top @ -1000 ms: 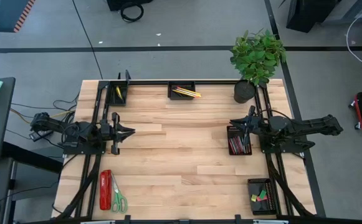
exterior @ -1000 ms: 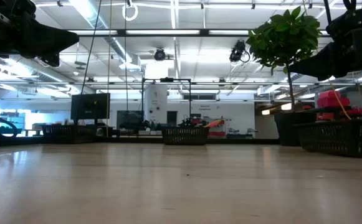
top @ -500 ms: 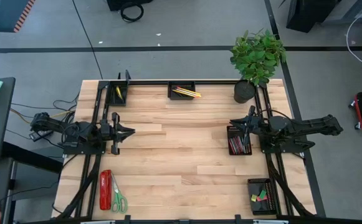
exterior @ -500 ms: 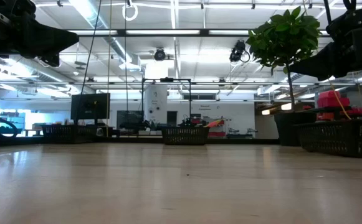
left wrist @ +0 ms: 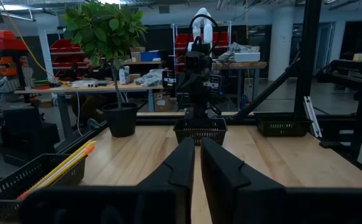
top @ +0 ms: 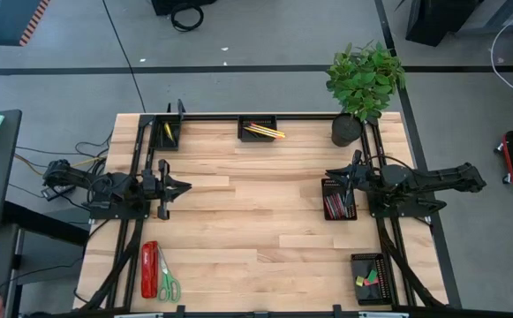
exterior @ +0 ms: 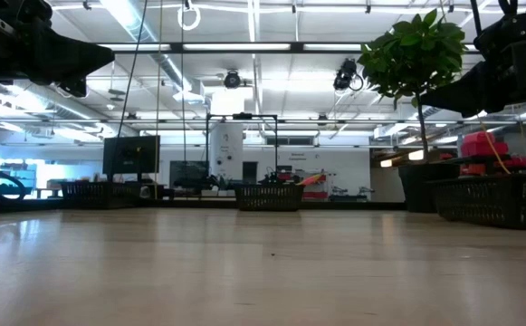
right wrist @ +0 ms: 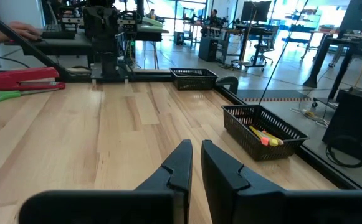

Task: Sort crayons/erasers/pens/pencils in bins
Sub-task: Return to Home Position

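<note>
Four black mesh bins stand on the wooden table. The far-middle bin (top: 258,130) holds yellow pencils (left wrist: 56,167). The right bin (top: 339,199) holds red and grey pens. The near-right bin (top: 370,279) holds small bright erasers. The far-left bin (top: 169,133) shows a yellowish stick. My left gripper (top: 185,186) hovers shut and empty at the table's left side (left wrist: 197,163). My right gripper (top: 334,176) hovers shut and empty by the pen bin's far end (right wrist: 196,167).
A potted plant (top: 362,84) stands at the far right corner. A red stapler (top: 149,269) and green-handled scissors (top: 166,281) lie near the near left corner. Bare wood lies between the arms. A person's hand (right wrist: 19,28) shows beyond the table's left side.
Both arms have kept still. A person's hand has come into the high view beyond the table's near left corner.
</note>
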Available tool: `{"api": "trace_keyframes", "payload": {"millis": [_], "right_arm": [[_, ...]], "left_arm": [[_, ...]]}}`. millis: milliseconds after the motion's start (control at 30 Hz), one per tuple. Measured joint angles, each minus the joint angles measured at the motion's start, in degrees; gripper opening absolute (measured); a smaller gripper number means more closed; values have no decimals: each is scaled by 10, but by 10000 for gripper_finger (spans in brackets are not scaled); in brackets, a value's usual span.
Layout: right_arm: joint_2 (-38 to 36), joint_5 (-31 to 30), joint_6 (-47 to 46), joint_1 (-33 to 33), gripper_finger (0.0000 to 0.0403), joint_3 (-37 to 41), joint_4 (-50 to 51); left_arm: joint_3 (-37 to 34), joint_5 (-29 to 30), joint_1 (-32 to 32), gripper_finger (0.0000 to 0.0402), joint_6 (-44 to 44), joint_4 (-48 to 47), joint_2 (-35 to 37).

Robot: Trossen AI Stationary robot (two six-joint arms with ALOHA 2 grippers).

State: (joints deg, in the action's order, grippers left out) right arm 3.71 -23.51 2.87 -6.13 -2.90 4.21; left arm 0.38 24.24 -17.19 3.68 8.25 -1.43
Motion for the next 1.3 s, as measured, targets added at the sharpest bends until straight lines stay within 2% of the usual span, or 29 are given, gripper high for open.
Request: {"api": "trace_keyframes", "payload": {"millis": [1300], "right_arm": [[0,0,0,0,40,0,0]], "left_arm": [[0,0,0,35,0,0,0]]}}
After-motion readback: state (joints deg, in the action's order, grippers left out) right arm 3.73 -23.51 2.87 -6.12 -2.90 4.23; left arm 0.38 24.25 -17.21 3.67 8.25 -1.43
